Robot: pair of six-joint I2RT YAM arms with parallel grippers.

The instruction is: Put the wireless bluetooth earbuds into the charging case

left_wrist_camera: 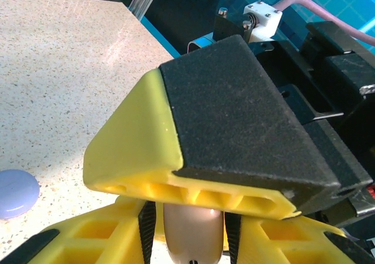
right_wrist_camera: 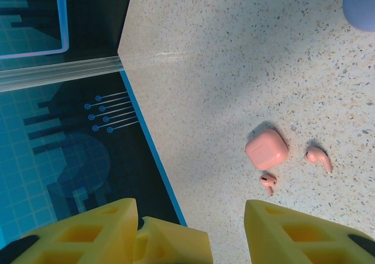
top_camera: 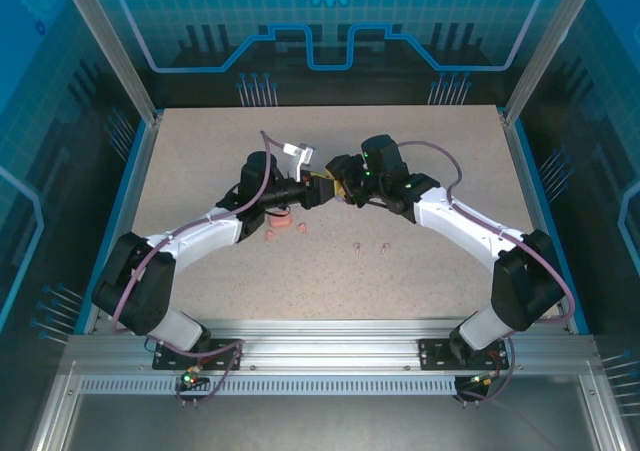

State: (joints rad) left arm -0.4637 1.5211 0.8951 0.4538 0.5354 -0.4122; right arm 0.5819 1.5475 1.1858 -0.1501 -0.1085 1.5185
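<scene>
My two grippers meet above the middle of the table, left gripper (top_camera: 315, 189) against right gripper (top_camera: 338, 189). A pale pink charging case (left_wrist_camera: 193, 235) stands between the left gripper's (left_wrist_camera: 188, 220) black pads, with a thin gap at its left side. One right finger (left_wrist_camera: 234, 129) lies flat across the case's top; its partner is hidden. In the right wrist view the right gripper (right_wrist_camera: 188, 210) stands wide, a left fingertip (right_wrist_camera: 173, 240) between its fingers. Two coral earbuds (right_wrist_camera: 319, 158) (right_wrist_camera: 268, 182) lie by a shut coral case (right_wrist_camera: 266, 148). Two pale pink earbuds (top_camera: 357, 246) (top_camera: 384, 246) lie nearer.
A purple case (left_wrist_camera: 14, 191) lies on the speckled table beneath the grippers, also the purple case (right_wrist_camera: 360, 3). The coral case (top_camera: 282, 221) sits under the left forearm. A blue rim (top_camera: 135, 186) and clear walls bound the table.
</scene>
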